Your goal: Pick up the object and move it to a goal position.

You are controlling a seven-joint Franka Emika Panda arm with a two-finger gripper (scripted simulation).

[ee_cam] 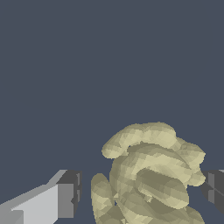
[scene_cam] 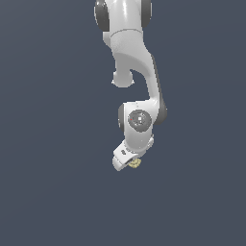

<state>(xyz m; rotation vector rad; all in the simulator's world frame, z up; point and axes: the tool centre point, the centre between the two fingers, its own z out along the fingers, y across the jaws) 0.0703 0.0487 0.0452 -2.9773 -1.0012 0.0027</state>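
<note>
The object (scene_cam: 135, 164) is a tiny pale yellow-tan lump with swirled grooves, just under the tip of the white arm in the exterior view. In the wrist view the object (ee_cam: 151, 175) fills the space between my two fingers. My gripper (scene_cam: 128, 162) hangs from above, tilted, and stands open around the object. One dark pad (ee_cam: 70, 192) is a small gap away from the object. The other pad (ee_cam: 213, 186) is at or almost at its opposite side. The gripper also shows in the wrist view (ee_cam: 142, 192). No goal marker shows.
The white arm (scene_cam: 137, 72) reaches down from the top of the exterior view. A plain dark blue-grey surface (scene_cam: 48, 192) lies all around, with no other object or edge in view.
</note>
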